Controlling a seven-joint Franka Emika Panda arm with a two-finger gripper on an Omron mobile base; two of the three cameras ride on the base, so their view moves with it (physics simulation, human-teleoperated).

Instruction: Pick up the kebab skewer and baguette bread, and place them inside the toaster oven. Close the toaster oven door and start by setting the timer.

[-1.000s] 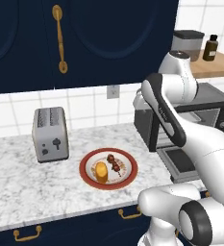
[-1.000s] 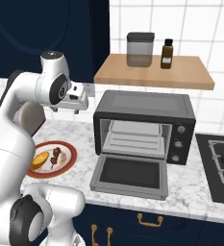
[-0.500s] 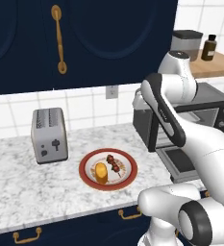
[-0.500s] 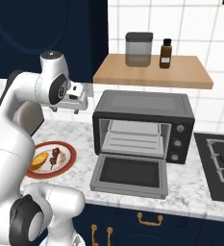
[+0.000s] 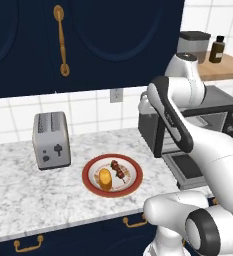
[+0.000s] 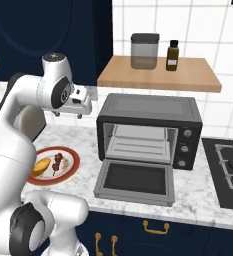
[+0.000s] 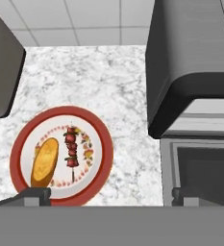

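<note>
A: List it against the oven, please.

B: Item one, oven: dark grey box on the marble counter, cavity open, rack visible inside. Item two, door: dropped flat in front of the oven, window facing up.

A: Food?

B: Item three, plate, red rim, on the counter left of the oven, clear of the door. On it I log the skewer, lying on the side nearer the oven, and the bread, just beside it on the far side. I see a sliver of plate between them, so not touching.

A: The hand?

B: Item four, gripper: raised in the air off the oven's upper left corner, well above the plate, carrying nothing. In my hand view the two fingertips stand far apart at the bottom edge, one over the plate rim, one over the door, so I record the jaws spread wide.

A: Anything else?

B: Silver toaster, beyond the plate from the oven. Shelf above the oven, holding a canister and a brown bottle.
</note>
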